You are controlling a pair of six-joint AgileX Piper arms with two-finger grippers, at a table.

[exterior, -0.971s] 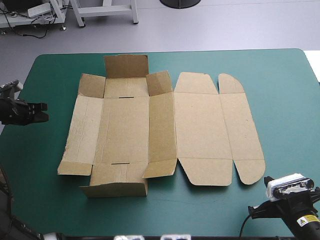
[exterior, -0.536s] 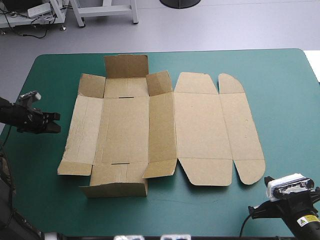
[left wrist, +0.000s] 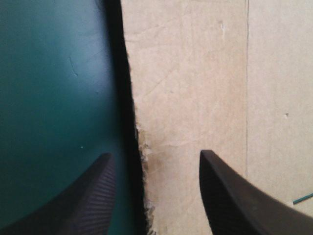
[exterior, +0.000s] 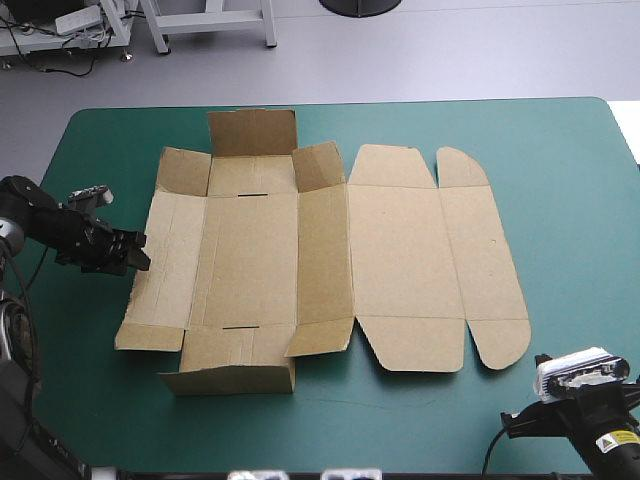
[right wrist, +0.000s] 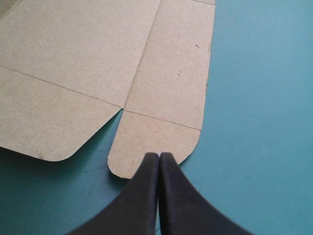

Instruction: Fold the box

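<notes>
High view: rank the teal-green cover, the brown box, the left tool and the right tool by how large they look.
1. teal-green cover
2. brown box
3. left tool and right tool: both small and much alike. The right one is nearer the camera, so I leave them unranked.

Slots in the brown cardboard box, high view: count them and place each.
2. One narrow dark slot lies on the crease below the raised far flap of the brown cardboard box; the other slot on the near crease, same panel. Raised flaps may hide more.
</notes>
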